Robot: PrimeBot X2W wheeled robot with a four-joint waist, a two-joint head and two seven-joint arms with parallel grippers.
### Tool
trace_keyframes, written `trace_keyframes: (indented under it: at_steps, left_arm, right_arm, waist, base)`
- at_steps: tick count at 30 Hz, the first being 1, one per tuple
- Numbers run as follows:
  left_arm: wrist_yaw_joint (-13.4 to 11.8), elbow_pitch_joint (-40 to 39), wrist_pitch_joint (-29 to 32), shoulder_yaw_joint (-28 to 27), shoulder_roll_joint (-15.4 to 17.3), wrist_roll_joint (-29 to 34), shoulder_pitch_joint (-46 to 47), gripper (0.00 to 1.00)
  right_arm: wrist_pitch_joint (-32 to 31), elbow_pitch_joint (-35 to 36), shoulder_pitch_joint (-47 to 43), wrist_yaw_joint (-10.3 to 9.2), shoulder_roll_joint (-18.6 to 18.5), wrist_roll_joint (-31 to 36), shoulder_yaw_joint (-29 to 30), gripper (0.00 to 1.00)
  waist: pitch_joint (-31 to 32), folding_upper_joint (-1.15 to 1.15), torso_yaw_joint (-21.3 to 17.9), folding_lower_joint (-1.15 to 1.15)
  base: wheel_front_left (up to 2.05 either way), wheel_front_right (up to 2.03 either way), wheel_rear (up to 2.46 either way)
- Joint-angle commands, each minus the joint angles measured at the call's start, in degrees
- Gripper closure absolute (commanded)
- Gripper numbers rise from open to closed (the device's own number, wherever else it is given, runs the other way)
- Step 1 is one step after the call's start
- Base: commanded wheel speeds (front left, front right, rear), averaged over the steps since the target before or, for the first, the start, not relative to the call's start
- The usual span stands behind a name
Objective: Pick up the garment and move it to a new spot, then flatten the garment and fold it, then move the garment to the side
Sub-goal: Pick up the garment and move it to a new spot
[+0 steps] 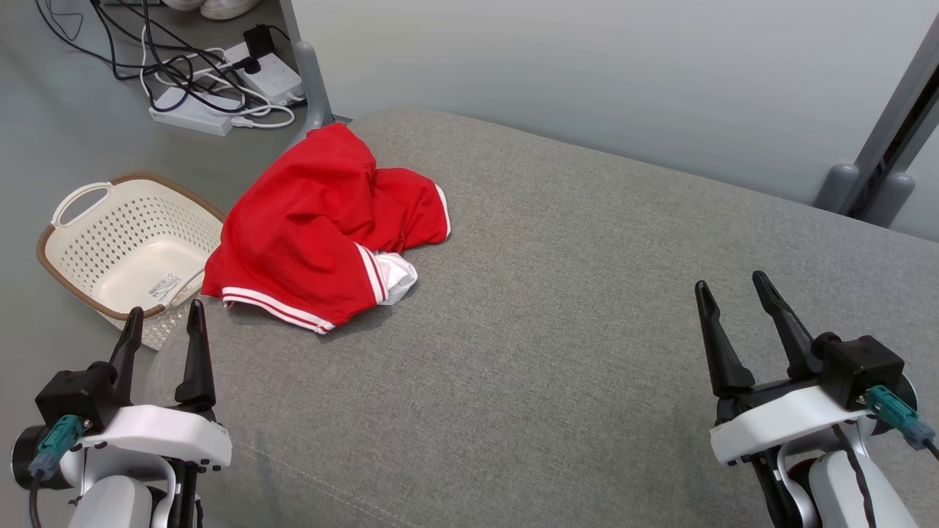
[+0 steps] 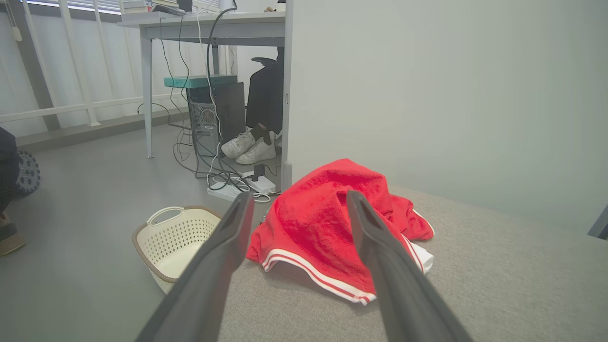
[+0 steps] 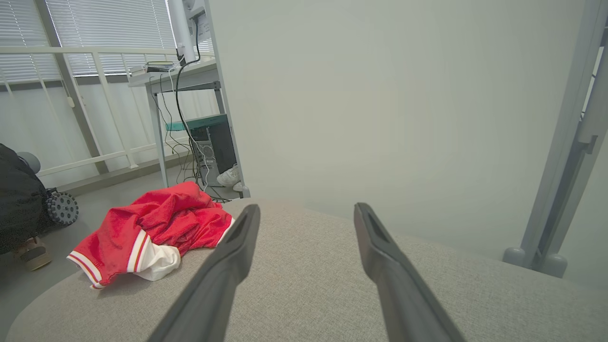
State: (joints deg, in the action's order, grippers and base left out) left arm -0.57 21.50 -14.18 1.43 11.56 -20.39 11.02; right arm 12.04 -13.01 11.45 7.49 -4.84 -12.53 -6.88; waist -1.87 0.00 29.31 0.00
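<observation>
lying crumpled on grey cushion [image 1: 587, 308]: red garment [image 1: 315, 227] — left gripper [image 1: 166, 308], right gripper [image 1: 731, 281] empty, fingers apart; basket [image 1: 95, 242] label [image 1: 163, 284] unreadable.

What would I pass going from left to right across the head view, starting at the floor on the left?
basket on the floor → red garment crumpled on the grey cushion → right gripper, its fingers open.
</observation>
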Motion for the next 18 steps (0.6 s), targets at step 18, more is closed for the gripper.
trace_keyframes:
  at_steps: [18]
  left_arm:
    - [1.9, 2.2, 1.7, -1.6, 1.1, -3.8, 7.9, 0.00]
  right_arm:
    - [-1.7, 1.9, 2.6, 0.01, -0.9, 0.9, -1.7, 0.00]
  waist:
    - [-4.7, 0.00, -6.3, 0.00]
  base:
    - [0.00, 0.00, 0.00]
